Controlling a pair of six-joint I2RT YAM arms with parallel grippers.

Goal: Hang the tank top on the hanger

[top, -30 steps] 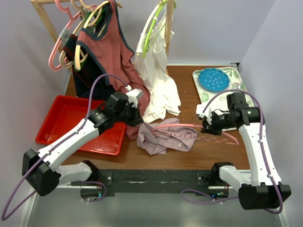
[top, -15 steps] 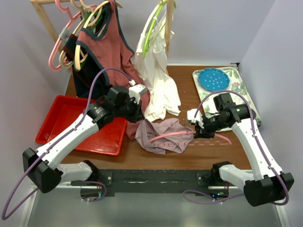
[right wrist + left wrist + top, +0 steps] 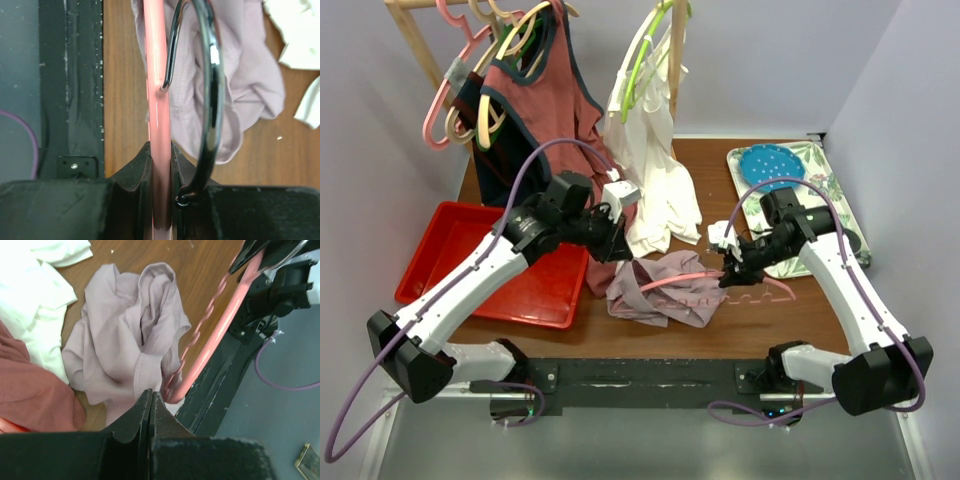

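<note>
The left gripper (image 3: 151,392), jaws pressed together, pinched the hem of the top (image 3: 660,295); the rest lay crumpled just below it and to its right. The hanger (image 3: 692,277) vanished at one end into that fabric, while the right gripper (image 3: 732,270) clamped its bar. Brown wooden table (image 3: 720,170), pale walls (image 3: 770,60).

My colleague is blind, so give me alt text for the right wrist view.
The right claw is shut on the pink hanger, its bar running up the frame beside a dark curved hook. Beneath lies the crumpled tank top on a wooden table.
</note>
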